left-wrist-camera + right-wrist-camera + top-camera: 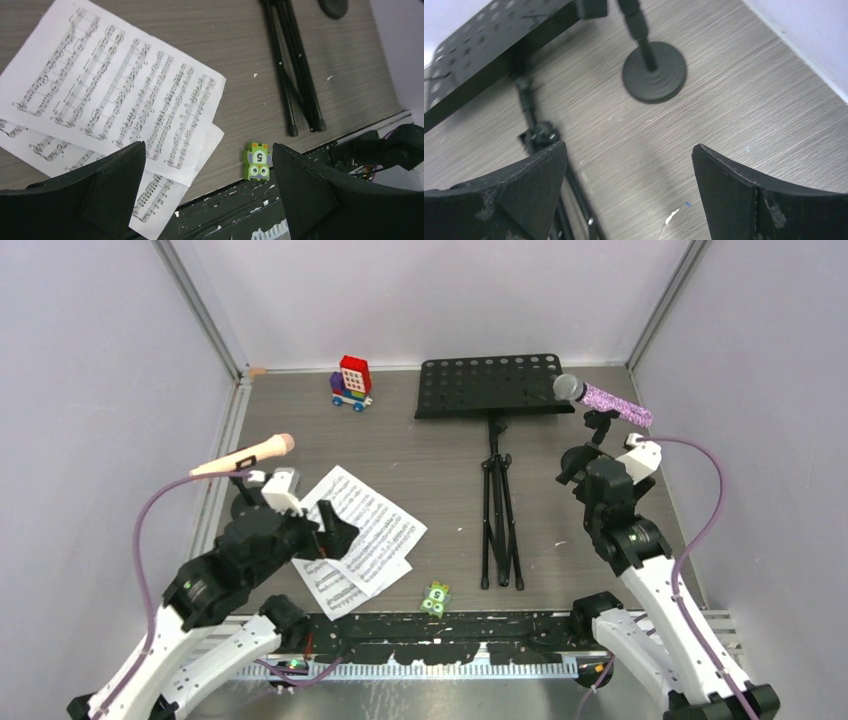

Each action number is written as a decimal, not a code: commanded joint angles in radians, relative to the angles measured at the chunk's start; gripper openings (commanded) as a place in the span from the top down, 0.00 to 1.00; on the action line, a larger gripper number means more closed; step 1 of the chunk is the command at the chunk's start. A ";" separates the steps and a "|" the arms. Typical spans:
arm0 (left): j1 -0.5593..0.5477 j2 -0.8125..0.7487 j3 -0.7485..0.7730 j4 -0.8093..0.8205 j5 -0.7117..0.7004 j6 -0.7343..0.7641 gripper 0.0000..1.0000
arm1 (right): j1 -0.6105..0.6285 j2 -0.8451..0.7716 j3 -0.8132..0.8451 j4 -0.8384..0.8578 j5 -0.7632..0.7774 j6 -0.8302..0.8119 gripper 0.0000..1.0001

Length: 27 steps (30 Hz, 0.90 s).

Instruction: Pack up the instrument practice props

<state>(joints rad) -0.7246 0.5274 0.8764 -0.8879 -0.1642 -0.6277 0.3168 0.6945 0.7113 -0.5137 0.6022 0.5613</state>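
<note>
Grey wood-grain table top (450,470), pale lilac back wall (430,290), matching left wall (90,370) and right wall (770,360), two slanting aluminium corner posts (200,305) where they meet, black perforated rail (500,625) with chipped paint along the table's near edge, even diffuse light, soft faint shadows

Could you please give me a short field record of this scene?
Music stand: lying flat, folded legs toward the near edge
Sheet pages: overlapping, loose, front left
Pink microphone: angled up, left side
Purple microphone: angled on round-based mount, right
Left gripper: open, empty, above pages' edge
Right gripper: open, empty, near mount
Extras: brick vehicle, green piece
</note>
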 commanded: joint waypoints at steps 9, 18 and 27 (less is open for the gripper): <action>-0.001 -0.217 -0.046 0.038 -0.022 0.113 0.00 | -0.185 0.169 -0.023 0.550 -0.159 -0.192 0.01; -0.001 -0.237 -0.051 0.037 -0.045 0.107 0.00 | -0.204 0.297 0.013 0.631 -0.131 -0.222 0.06; -0.001 -0.247 -0.058 0.041 -0.058 0.107 0.00 | -0.228 0.396 0.077 0.670 -0.056 -0.279 0.10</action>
<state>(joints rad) -0.7246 0.2935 0.8215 -0.8875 -0.2024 -0.5385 0.1028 1.0595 0.7277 0.0715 0.4774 0.3252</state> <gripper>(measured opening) 0.996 0.905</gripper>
